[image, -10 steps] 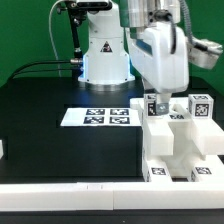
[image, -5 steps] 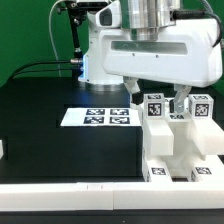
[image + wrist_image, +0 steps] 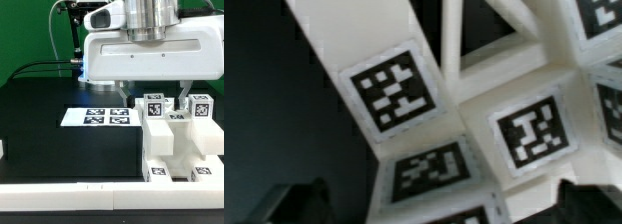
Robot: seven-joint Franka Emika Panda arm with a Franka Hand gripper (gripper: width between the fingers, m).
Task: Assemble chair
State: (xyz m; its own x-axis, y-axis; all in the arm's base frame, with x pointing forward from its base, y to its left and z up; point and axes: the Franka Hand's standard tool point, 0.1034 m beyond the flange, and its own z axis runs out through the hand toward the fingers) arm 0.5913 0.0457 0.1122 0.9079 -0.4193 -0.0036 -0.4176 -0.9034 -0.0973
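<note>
The chair point(image 3: 178, 140) stands as a partly joined white structure on the black worktop point(image 3: 50, 140), at the exterior view's right, close to the front edge. It is made of blocky panels and bars, with square tags on its upper posts and on its lower front face. The marker board point(image 3: 100, 117) lies flat just beside it, toward the exterior view's left.

The pincer point(image 3: 152, 98) hangs above the rear upper part of the chair. Its fingers stand wide apart, one on either side of a tagged post, and nothing is held. The wrist view looks straight down on tagged faces of the chair point(image 3: 438, 120); dark fingertips point(image 3: 287, 205) show at the frame edge.

Handling judgement: the pieces look rigid and light, with smooth plastic faces that could slip under a shallow pinch. The assembly may shift or tip if pushed sideways. The best hold looks to be across a narrow bar or post, squarely on two flat parallel faces.
</note>
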